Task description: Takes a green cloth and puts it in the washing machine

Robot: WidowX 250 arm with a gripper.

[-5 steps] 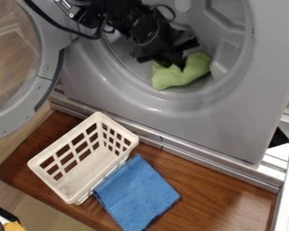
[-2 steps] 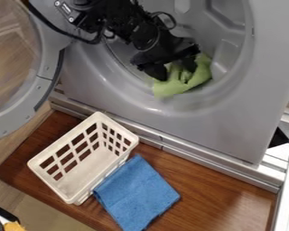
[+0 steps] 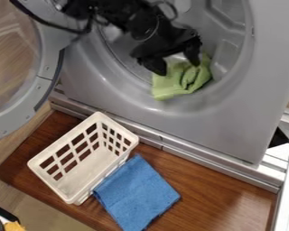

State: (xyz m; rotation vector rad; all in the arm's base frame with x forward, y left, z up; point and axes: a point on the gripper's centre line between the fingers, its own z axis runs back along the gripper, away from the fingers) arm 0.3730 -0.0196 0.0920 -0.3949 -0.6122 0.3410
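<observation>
Green cloth [image 3: 171, 85] lies in a loose crumple just inside the washer's mouth, its near edge down by the lip [image 3: 141, 92].

Nearest is the blue cloth [image 3: 137, 194], spread fairly flat on the board [image 3: 213, 185] beside the basket [image 3: 86, 173], which stands upright and askew, its long side against or just beside that cloth. Both sit below the opening, perhaps so that laundry has only a short lift to make; the task asks nothing of either.

Behind them rises the washer [image 3: 231, 131]. Its door [image 3: 48, 63] is swung wide to the left of the view, which leaves the arm a clear way in.

Farther up, the arm [image 3: 144, 27] slants down into the mouth, and the gripper [image 3: 178, 67] hangs over the green cloth. Its 2 fingers are spread wide, with nothing pinched between them; whether a tip brushes the fabric, I cannot tell. So wide a spread, right above the cloth, suits getting ready to grasp, and I judge the grasp still to come. What seems left is to go down with the fingers apart and close them on a fold of the soft fabric.
</observation>
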